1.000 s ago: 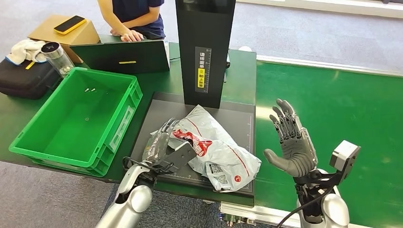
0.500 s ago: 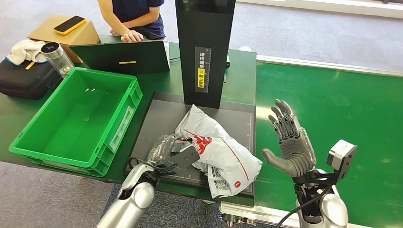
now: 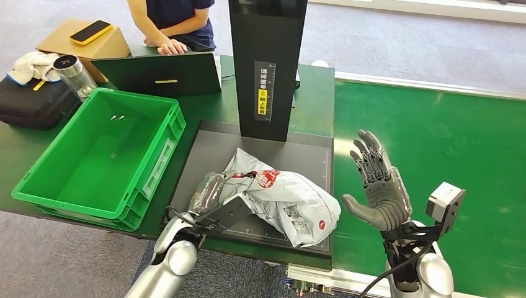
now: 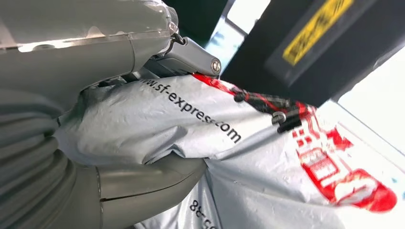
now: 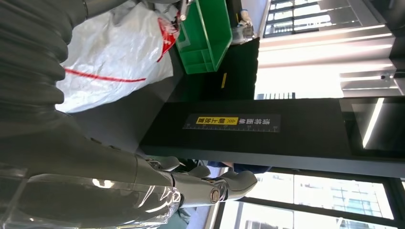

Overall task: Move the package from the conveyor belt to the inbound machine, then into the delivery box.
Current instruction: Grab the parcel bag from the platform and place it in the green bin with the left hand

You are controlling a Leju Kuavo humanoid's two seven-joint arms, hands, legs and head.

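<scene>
1. The conveyor belt (image 3: 446,143) runs green along the right side, and nothing is riding on it where we can see. That leg looks finished.
2. On the dark green tabletop (image 3: 313,93), the inbound machine (image 3: 267,68) stands as a black column with a yellow label, its flat scanning plate (image 3: 214,146) reaching the tabletop's front edge.
3. The green delivery box (image 3: 99,155) waits at the plate's left edge, open, with just a few small bits on its floor.
4. Here's the SF-Express package (image 3: 282,198), a crumpled grey poly mailer with red print, lying on the plate's front half below the column.
5. The left hand (image 3: 214,198) has the package's left end: in the left wrist view, thumb and fingers are wrapped round a bunched fold.
6. The right hand (image 3: 377,186) hangs above the conveyor belt near the tabletop's right edge, fingers spread, holding nothing.
7. My read: we're at the machine-to-box step. Next comes a lift clear of the plate, a carry left over the box's near wall, then release. The limp bag may sag and catch that wall.
</scene>
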